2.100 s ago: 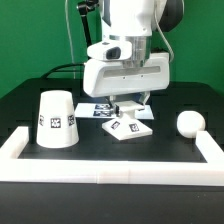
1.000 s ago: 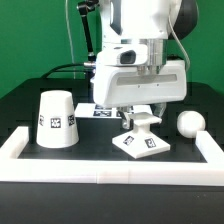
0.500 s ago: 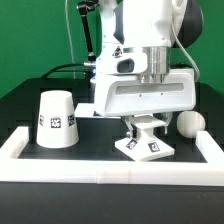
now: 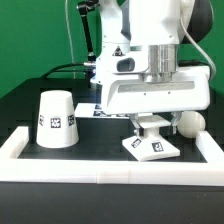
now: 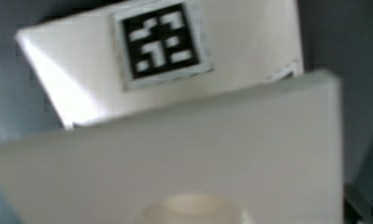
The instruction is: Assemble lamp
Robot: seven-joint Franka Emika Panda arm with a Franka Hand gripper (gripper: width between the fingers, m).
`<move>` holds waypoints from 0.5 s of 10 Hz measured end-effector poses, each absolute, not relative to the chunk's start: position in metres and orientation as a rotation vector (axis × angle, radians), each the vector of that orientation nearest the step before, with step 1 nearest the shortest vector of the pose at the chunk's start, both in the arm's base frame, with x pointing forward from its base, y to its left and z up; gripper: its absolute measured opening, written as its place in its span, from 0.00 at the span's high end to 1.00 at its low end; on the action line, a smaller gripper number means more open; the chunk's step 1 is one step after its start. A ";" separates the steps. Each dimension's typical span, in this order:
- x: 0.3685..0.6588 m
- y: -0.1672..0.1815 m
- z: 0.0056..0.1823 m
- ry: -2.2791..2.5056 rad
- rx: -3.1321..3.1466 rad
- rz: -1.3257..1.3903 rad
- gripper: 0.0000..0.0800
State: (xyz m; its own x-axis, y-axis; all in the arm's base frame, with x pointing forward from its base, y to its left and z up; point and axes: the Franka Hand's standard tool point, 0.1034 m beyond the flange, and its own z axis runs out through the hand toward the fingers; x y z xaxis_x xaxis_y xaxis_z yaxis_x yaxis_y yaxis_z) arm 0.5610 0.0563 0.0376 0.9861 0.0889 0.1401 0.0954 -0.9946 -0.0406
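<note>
Lamp base (image 4: 152, 148) beneath the hand (image 4: 152, 126) — shade (image 4: 57, 119), bulb (image 4: 189, 123) flanking — white rail (image 4: 100, 168) near.

A matte black desk (image 4: 22, 105) fills the scene under soft, even light. Behind the desk stands a plain green backdrop (image 4: 35, 30). A low white rail (image 4: 100, 172) borders the desk's front edge and both sides. Thin dark cables (image 4: 60, 68) trail at the desk's back.

White tagged shade (image 4: 57, 120) mouth-down, 9 o'clock of flat square tagged base (image 4: 153, 148); round bulb (image 4: 190, 124) at 2 o'clock.
</note>
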 end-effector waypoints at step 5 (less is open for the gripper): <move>0.588 0.086 0.032 -0.021 -3.069 -0.216 0.48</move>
State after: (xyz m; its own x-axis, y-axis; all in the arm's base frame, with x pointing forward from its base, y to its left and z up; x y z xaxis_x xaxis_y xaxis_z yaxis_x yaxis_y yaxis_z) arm 0.5877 0.0858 0.0319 0.9901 0.0092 0.1403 0.0182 -0.9978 -0.0633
